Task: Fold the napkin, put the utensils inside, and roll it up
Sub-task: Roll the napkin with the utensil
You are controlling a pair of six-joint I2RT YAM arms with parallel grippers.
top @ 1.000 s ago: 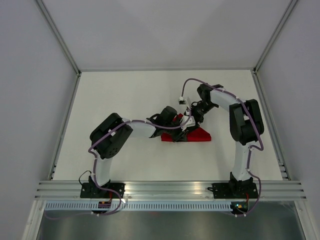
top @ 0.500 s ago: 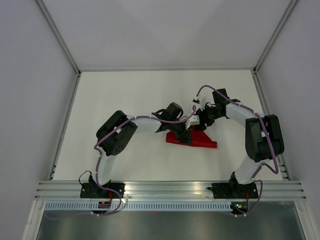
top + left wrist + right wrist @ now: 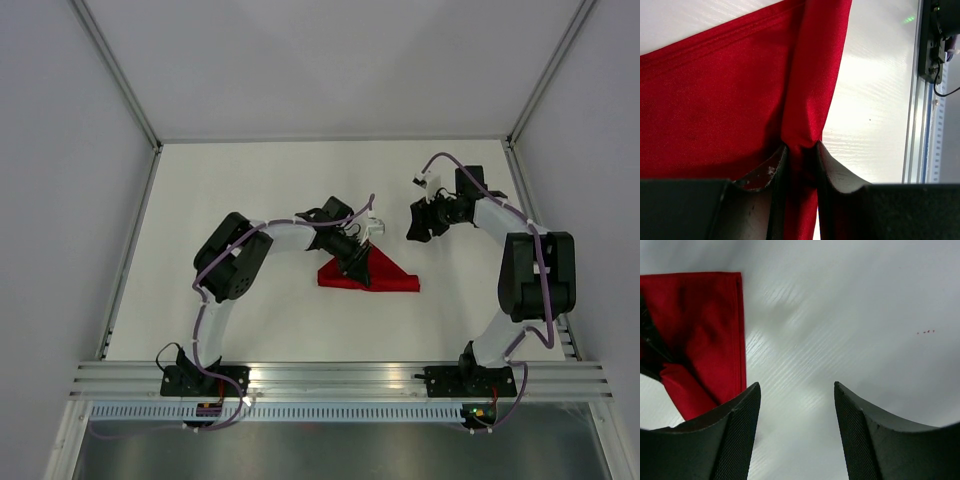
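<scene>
1. While seen from the left wrist, shows the left gripper point(image 3: 801, 147) clamped on a raised ridge of the napkin point(image 3: 715, 100), with only the pinched red cloth between the two fingers point(image 3: 765, 172).
2. Runs that ridge up and away from the fingertips toward the top of the view; spreads the rest of the cloth flat to the left of it, on the white table point(image 3: 870, 100).
3. From above, finds the napkin point(image 3: 395, 280) folded to a flat triangle near the middle of the table point(image 3: 250, 180), long edge toward the arm bases, peak pointing away.
4. Puts the left gripper point(image 3: 358, 265) on the triangle's left half, touching it.
5. Places the right gripper point(image 3: 417, 222) off the cloth, farther from the bases than the triangle's right end and apart from it.
6. Shows the right fingers point(image 3: 735, 430) spread wide, holding nothing, only table surface showing between them.
7. In the right wrist view, sets the napkin point(image 3: 700, 315) out to the left of the left-hand finger, outside the gap, with a hemmed edge running down toward that fingertip.
</scene>
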